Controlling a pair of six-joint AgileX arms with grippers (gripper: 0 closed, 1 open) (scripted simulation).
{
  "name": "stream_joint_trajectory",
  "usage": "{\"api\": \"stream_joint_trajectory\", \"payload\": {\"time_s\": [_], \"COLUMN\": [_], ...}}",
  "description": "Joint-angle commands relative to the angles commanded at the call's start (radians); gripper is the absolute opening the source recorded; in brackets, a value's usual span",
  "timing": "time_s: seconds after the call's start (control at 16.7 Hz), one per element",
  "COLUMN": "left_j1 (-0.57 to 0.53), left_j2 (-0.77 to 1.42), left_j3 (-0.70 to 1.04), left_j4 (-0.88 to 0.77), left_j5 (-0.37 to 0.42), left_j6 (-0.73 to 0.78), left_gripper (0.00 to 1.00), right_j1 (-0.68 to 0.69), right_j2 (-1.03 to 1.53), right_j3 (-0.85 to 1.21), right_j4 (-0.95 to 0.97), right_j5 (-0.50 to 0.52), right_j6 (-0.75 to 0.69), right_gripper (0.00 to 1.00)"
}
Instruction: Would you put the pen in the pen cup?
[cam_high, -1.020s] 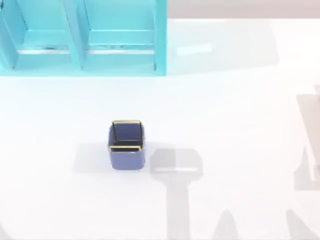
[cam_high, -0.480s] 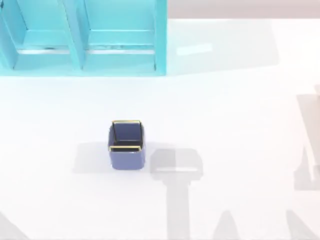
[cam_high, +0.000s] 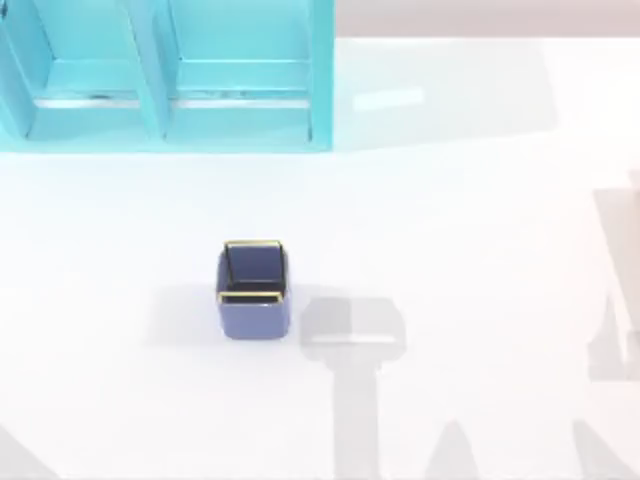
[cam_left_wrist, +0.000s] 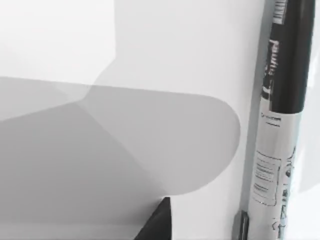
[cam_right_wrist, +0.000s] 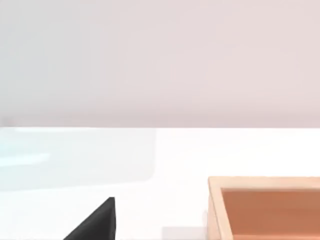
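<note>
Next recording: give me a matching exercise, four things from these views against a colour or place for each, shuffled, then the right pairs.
Things:
1. pen
2. pen cup
3. shelf unit
4. box

Descriptions:
A. turquoise, at the top view's far left edge of the table
B. orange-brown with a pale rim, seen from the right wrist
C. black with a whitish printed band, lying on the table close to the left wrist camera
D. dark blue with a thin gold rim, standing upright left of the table's middle

Pairs: 1-C, 2-D, 3-A, 4-B
</note>
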Motion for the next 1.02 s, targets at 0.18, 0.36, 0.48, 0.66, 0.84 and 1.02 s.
{"api": "stream_joint_trajectory", "payload": {"time_s": [0.18, 0.36, 0.48, 0.66, 0.84, 1.02], "left_j1": [0.000, 0.000, 0.000, 0.000, 0.000, 0.048], "left_j2": [0.000, 0.000, 0.000, 0.000, 0.000, -0.086], "left_j3": [0.000, 0.000, 0.000, 0.000, 0.000, 0.006], "left_j4": [0.000, 0.000, 0.000, 0.000, 0.000, -0.073], "left_j5": [0.000, 0.000, 0.000, 0.000, 0.000, -0.005], "left_j6": [0.000, 0.000, 0.000, 0.000, 0.000, 0.030], "left_gripper": [0.25, 0.02, 0.00, 0.00, 0.00, 0.00], "right_j1": [0.000, 0.000, 0.000, 0.000, 0.000, 0.000], "right_j2": [0.000, 0.000, 0.000, 0.000, 0.000, 0.000], "right_j3": [0.000, 0.000, 0.000, 0.000, 0.000, 0.000], "right_j4": [0.000, 0.000, 0.000, 0.000, 0.000, 0.000], "right_j5": [0.000, 0.000, 0.000, 0.000, 0.000, 0.000], "right_j6": [0.000, 0.000, 0.000, 0.000, 0.000, 0.000], "right_gripper": [1.00, 1.00, 1.00, 1.00, 1.00, 1.00]}}
